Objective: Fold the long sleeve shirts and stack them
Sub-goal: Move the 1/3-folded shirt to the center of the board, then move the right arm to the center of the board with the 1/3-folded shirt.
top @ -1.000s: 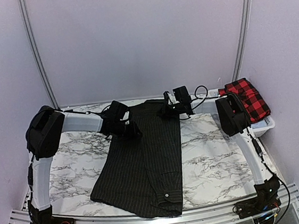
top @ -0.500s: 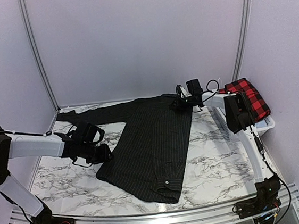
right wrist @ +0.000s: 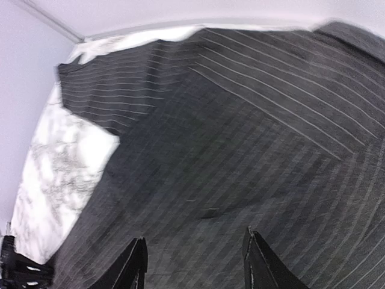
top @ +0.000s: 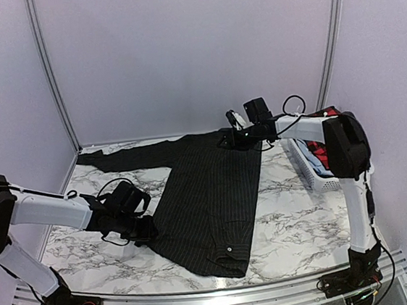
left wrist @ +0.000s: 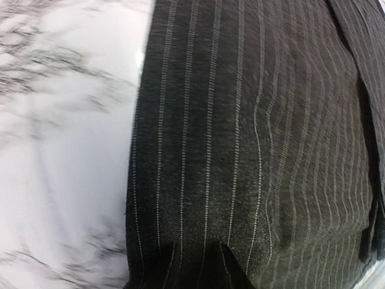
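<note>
I work in a robot lab booth: bare pale walls point(top: 178, 53), marble-print table point(top: 290, 216), aluminium rail point(top: 205, 304) along its edge.

Plain pale lilac walls point(top: 193, 51) close in the back and sides, with thin curved metal poles point(top: 50, 74) rising from the rear corners. The surface point(top: 289, 209) is white marble with grey veins, edged nearest by a ribbed aluminium rail point(top: 205, 304). Light is soft and even.

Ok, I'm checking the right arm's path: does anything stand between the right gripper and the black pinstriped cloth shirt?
Nothing visible does. The right gripper is open right at the black pinstriped cloth shirt's far right edge, and its wrist view shows mostly striped cloth ahead of it.
</note>
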Controlling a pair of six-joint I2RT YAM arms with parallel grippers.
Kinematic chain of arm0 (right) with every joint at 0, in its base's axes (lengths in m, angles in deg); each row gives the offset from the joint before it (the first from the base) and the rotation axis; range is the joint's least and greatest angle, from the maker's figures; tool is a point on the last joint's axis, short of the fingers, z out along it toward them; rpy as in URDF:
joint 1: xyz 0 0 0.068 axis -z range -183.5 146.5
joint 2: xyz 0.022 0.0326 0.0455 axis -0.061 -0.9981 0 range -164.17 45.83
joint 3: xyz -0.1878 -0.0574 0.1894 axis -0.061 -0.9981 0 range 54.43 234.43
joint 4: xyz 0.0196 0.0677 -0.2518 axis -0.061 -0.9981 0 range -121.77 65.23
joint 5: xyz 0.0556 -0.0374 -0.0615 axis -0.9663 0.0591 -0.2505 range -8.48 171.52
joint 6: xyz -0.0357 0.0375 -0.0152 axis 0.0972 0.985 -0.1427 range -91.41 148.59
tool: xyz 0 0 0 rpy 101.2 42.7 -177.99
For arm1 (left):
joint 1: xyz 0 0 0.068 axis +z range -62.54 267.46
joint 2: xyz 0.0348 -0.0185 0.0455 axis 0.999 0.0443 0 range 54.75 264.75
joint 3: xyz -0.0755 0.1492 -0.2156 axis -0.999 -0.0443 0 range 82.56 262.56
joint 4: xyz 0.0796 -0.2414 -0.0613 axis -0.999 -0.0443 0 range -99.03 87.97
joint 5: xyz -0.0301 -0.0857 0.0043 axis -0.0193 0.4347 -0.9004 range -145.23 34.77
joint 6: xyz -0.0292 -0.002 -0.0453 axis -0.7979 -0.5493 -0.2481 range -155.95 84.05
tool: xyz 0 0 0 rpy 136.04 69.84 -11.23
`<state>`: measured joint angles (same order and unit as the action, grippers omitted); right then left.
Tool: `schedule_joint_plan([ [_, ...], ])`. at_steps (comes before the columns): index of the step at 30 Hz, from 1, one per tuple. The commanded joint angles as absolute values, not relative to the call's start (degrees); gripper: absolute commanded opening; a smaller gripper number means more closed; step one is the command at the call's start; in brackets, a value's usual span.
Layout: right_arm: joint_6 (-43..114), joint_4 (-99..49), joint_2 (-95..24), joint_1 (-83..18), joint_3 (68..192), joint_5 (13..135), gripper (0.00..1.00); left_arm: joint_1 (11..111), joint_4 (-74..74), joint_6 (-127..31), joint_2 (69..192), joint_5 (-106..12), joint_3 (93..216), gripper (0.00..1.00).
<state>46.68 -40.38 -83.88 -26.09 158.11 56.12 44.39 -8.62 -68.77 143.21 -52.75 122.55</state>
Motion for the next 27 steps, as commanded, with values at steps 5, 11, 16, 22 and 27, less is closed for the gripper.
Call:
schedule_joint_plan([
  [5, 46.77, -34.1, -68.67, -32.06, 137.86, 58.86, 0.52, 29.68, -14.18, -78.77, 142.16, -53.39, 120.84, 0.23],
  [11, 47.97, -31.35, -61.01, -38.17, 122.47, 62.85, 0.52, 19.46, -15.44, -85.45, 142.13, -54.88, 121.99, 0.23],
  [16, 50.12, -26.91, -59.04, -39.1, 112.88, 64.97, 0.52, 16.62, -19.07, -87.56, 140.4, -59.46, 124.83, 0.27],
  [22, 51.57, -25.21, -60.33, -38.72, 109.02, 70.67, 0.51, 20.84, -25.7, -87.06, 133.98, -68.87, 129.2, 0.39],
  [27, 53.53, -22.49, -58.79, -36.3, 105.01, 72.36, 0.51, 29.92, -26.08, -82.95, 131.78, -70.36, 130.09, 0.42],
])
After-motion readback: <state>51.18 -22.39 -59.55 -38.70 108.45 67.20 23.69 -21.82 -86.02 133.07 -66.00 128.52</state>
